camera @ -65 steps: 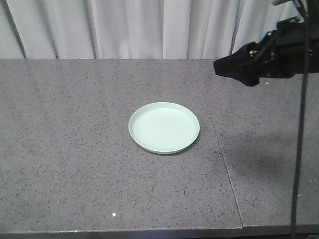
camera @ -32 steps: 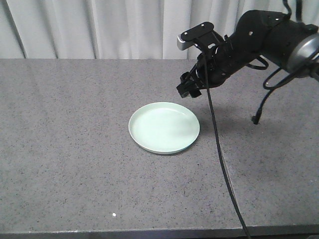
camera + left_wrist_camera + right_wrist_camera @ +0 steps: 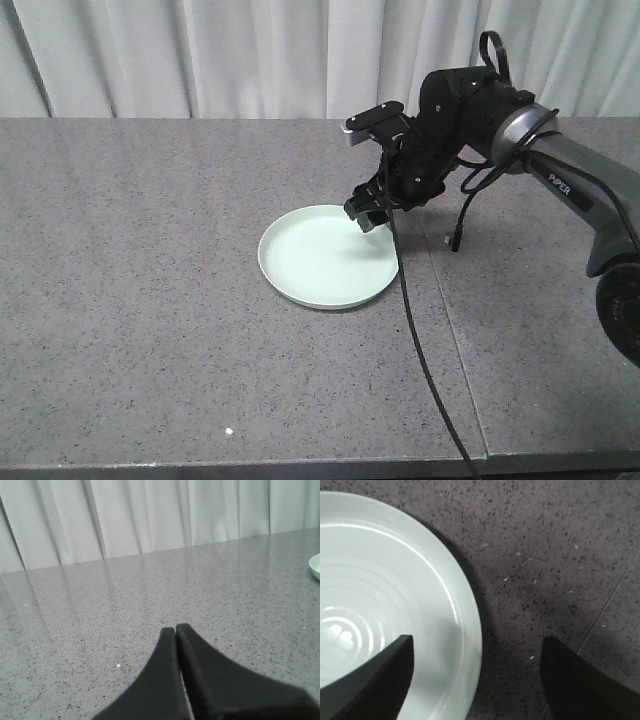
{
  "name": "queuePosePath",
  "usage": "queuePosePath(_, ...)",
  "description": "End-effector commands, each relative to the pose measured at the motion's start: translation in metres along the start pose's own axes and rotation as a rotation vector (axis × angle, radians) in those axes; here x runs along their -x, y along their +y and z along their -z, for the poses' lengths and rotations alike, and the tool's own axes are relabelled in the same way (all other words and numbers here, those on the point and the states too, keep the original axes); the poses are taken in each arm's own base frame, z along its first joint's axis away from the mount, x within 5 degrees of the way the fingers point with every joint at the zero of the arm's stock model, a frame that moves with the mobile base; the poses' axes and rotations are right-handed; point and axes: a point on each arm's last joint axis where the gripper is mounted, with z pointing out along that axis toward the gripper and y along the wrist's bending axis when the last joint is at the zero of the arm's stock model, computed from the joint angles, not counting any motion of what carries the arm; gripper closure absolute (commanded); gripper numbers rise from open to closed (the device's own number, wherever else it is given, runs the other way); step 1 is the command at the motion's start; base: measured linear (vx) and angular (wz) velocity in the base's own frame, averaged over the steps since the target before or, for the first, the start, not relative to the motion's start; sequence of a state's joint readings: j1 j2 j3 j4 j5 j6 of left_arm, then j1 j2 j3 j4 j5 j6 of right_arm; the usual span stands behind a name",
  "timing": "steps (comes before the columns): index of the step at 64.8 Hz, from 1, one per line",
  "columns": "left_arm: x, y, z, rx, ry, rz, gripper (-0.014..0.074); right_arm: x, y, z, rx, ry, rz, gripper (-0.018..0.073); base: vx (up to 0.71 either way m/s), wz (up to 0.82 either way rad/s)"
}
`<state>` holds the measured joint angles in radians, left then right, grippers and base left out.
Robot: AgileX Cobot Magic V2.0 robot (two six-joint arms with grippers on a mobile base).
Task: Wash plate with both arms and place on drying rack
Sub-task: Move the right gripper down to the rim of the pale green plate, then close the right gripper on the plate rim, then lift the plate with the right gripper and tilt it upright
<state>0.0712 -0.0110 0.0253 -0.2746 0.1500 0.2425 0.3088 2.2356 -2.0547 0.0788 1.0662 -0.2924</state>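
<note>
Early: plate on counter, washing and racking left | right gripper spread astride rim at 2 o'clock (nothing gripped) | left gripper fingers pressed together

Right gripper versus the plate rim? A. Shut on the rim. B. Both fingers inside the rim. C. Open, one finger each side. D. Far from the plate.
C: the right wrist view shows the right gripper open, one finger over the plate, the other over the counter.

I see the plate smooth with a soft sheen, on a speckled, stone-like countertop. At twelve o'clock, the curtain looks like pleated cloth.
</note>
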Motion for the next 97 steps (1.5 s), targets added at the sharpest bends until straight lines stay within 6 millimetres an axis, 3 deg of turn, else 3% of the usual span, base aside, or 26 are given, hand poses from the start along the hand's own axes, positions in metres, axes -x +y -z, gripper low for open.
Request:
queuePosePath(1, 0.015, 0.001, 0.003, 0.014, -0.108, 0.01, 0.0603, 0.012, -0.003, 0.033, -0.041, -0.099, -0.003, 0.0051, 0.0, 0.0)
queuePosePath(33, 0.015, 0.001, 0.003, 0.014, -0.108, 0.01, 0.0603, 0.003, -0.002, 0.015, -0.011, 0.004, -0.015, 0.0079, 0.0, 0.0)
queuePosePath(42, 0.015, 0.001, 0.003, 0.014, -0.108, 0.01, 0.0603, 0.002, -0.002, 0.016, -0.013, 0.018, -0.017, 0.02, 0.0, 0.0)
queuePosePath(57, 0.015, 0.001, 0.003, 0.014, -0.108, 0.01, 0.0603, -0.001, -0.001, 0.016, -0.004, 0.046, -0.016, 0.0575, 0.0, 0.0)
queuePosePath(67, 0.015, 0.001, 0.003, 0.014, -0.108, 0.01, 0.0603, -0.001, 0.0, 0.02, 0.0, 0.045, -0.017, 0.0568, 0.0, 0.0)
queuePosePath(76, 0.015, 0.001, 0.003, 0.014, -0.108, 0.01, 0.0603, 0.003, 0.0, 0.047, -0.015, -0.012, -0.016, 0.0568, 0.0, 0.0)
queuePosePath(83, 0.015, 0.001, 0.003, 0.014, -0.108, 0.01, 0.0603, 0.004, -0.004, 0.083, -0.018, -0.084, -0.033, 0.0568, 0.0, 0.0)
queuePosePath(89, 0.015, 0.001, 0.003, 0.014, -0.108, 0.01, 0.0603, 0.001, -0.008, 0.119, -0.007, -0.153, -0.059, 0.0568, 0.0, 0.0)
queuePosePath(97, 0.015, 0.001, 0.003, 0.014, -0.108, 0.01, 0.0603, -0.011, -0.015, 0.184, 0.016, -0.264, -0.094, 0.0567, 0.0, 0.0)
